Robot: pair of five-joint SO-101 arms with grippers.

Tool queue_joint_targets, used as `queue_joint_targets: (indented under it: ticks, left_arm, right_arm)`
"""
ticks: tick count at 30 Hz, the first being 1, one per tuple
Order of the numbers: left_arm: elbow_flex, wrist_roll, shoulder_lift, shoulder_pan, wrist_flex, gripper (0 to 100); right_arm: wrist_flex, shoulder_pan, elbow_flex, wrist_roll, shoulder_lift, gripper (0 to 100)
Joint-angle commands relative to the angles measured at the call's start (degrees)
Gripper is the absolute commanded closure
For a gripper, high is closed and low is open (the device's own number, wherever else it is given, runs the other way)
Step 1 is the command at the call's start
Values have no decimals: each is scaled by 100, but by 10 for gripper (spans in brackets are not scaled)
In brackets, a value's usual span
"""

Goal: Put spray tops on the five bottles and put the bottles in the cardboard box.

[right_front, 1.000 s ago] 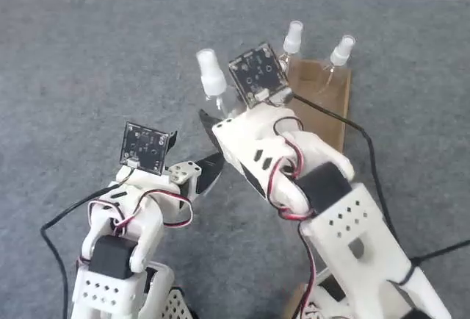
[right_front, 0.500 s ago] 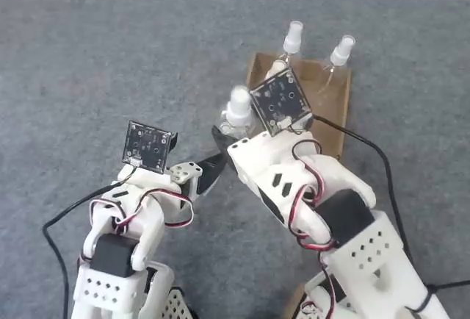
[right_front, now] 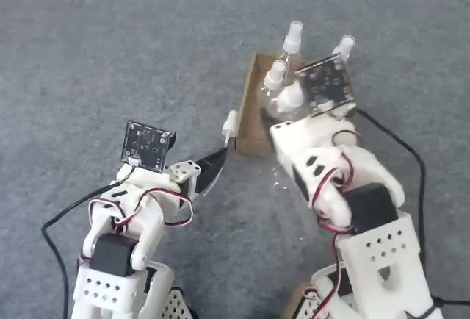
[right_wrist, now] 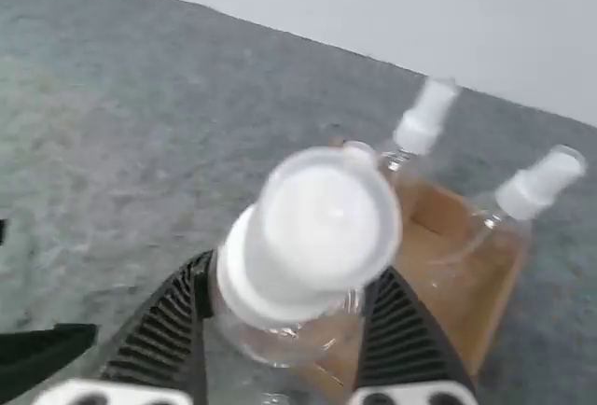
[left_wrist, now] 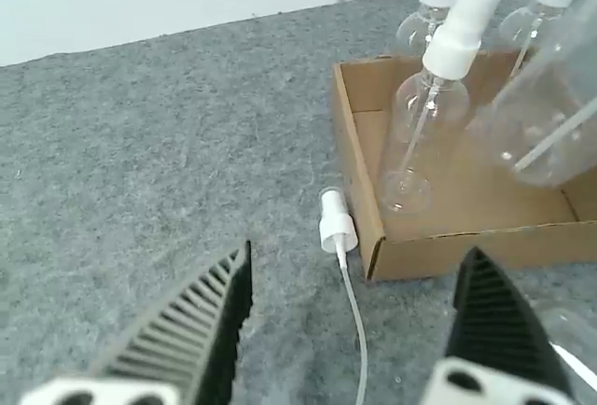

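My right gripper [right_front: 283, 117] is shut on a clear bottle with a white spray top [right_wrist: 317, 237], and holds it tilted over the near part of the cardboard box [right_front: 248, 117]. Three capped bottles stand in the box, the nearest [left_wrist: 424, 134] at its left side and two [right_front: 294, 36] [right_front: 344, 45] at the back. A loose spray top [left_wrist: 336, 228] with its long tube lies on the carpet just left of the box. My left gripper [right_front: 192, 156] is open above the carpet, a short way in front of that spray top [right_front: 231, 124].
Grey carpet covers the table. A clear bottle [left_wrist: 569, 330] lies on the carpet in front of the box, close to my left gripper's right finger. The carpet to the left of the box is open room.
The right arm has carried its bottle rightward from the box's left side to over the box, uncovering the loose spray top. The left arm has not moved.
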Motion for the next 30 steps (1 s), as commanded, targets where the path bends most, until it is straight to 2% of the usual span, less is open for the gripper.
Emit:
queue_joint_targets:
  ticks: [1,10,16,21,30]
  left_arm:
    - [110,79,-114,18,-211,677]
    - [136,88,-123,-44,-211,694]
    - [145,88,-123,-448,-378,867]
    - [171,88,-123,-589,-413,953]
    - [233,88,-123,-545,-422,964]
  right_arm:
    - [31,558,-88,308,-22,993]
    - [13,1332,-703,334,1332,993]
    - [-716,1560,-826,-18,2220,993]
    - [-1314,1578,-862,-70,3081,993]
    - [-2185,1798,-844,-79,4022,993]
